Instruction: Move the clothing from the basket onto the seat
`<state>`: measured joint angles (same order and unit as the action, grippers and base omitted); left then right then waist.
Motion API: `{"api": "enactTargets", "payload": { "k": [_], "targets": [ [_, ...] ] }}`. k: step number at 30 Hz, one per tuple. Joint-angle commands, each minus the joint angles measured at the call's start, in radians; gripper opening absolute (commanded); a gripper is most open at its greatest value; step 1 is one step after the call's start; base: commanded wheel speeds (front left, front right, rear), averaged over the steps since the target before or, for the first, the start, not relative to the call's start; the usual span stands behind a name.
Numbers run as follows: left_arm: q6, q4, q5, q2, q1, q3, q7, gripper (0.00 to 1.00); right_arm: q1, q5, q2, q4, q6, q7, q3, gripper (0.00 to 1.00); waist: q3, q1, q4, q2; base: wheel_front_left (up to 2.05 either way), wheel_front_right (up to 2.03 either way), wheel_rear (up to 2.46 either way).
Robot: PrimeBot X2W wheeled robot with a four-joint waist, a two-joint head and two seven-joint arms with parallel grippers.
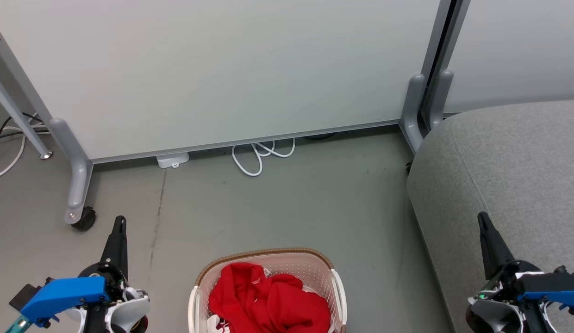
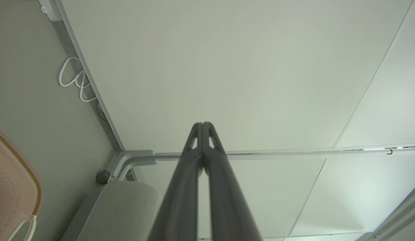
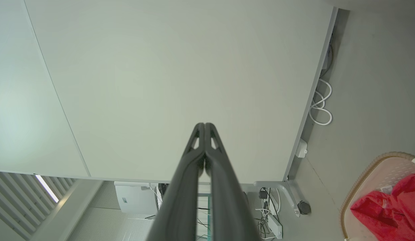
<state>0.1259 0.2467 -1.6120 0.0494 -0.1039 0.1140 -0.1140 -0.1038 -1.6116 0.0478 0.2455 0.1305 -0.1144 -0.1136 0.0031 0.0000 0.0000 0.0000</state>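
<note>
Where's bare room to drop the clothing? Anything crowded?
Seat top is bare from its rounded corner rightward; right gripper hangs by its near part. Floor between basket and seat is free. Crowded: cable loops under the panel.

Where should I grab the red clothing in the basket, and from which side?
Probably best: pinch a raised fold atop the red clothing, coming down from above. The basket walls ring the pile, blocking side approaches, and the crumpled folds stand up, easy to pinch.
</note>
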Motion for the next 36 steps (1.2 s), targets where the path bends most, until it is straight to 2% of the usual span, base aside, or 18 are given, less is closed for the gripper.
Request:
{"api": "enactTargets", "payload": {
  "k": [1, 26, 27, 28, 29, 30, 36],
  "targets": [
    [0.01, -0.004, -0.002, 0.002, -0.009, 0.001, -0.003, 0.0, -0.009, -0.003, 0.005, -0.003, 0.0, -0.002, -0.001, 0.0, 0.0, 0.0, 0.0, 0.0, 0.0, 0.0, 0.0],
    [0.01, -0.004, -0.002, 0.002, -0.009, 0.001, -0.003, 0.0, -0.009, -0.003, 0.005, -0.003, 0.0, -0.002, -0.001, 0.0, 0.0, 0.0, 0.0, 0.0, 0.0, 0.0, 0.0],
    [0.0, 0.0, 0.0, 0.0, 0.0, 0.0, 0.001, 1.0, 0.0, 0.0, 0.0, 0.0, 0.0, 0.001, 0.0, 1.0, 0.0, 0.0, 0.0, 0.0, 0.0, 0.0, 0.0],
    [-0.001, 0.007, 0.001, -0.001, 0.004, -0.001, 0.003, 1.0, 0.003, 0.001, -0.001, 0.006, 0.0, 0.002, 0.001, 1.0, 0.0, 0.0, 0.0, 0.0, 0.0, 0.0, 0.0],
    [-0.002, 0.015, 0.001, -0.002, 0.013, -0.001, 0.003, 0.0, 0.008, 0.001, -0.003, 0.016, -0.001, 0.003, 0.002, 0.0, 0.0, 0.0, 0.0, 0.0, 0.0, 0.0, 0.0],
    [-0.002, 0.024, 0.001, -0.005, 0.024, -0.002, 0.003, 1.0, 0.014, 0.001, -0.005, 0.027, -0.002, 0.003, 0.002, 1.0, 0.0, 0.0, 0.0, 0.0, 0.0, 0.0, 0.0],
    [-0.002, 0.016, 0.022, -0.006, 0.025, -0.014, 0.031, 1.0, 0.012, 0.03, -0.005, 0.03, -0.001, 0.031, 0.005, 1.0, 0.002, 0.0, 0.0, 0.0, 0.0, 0.0, 0.0]
  ]
}}
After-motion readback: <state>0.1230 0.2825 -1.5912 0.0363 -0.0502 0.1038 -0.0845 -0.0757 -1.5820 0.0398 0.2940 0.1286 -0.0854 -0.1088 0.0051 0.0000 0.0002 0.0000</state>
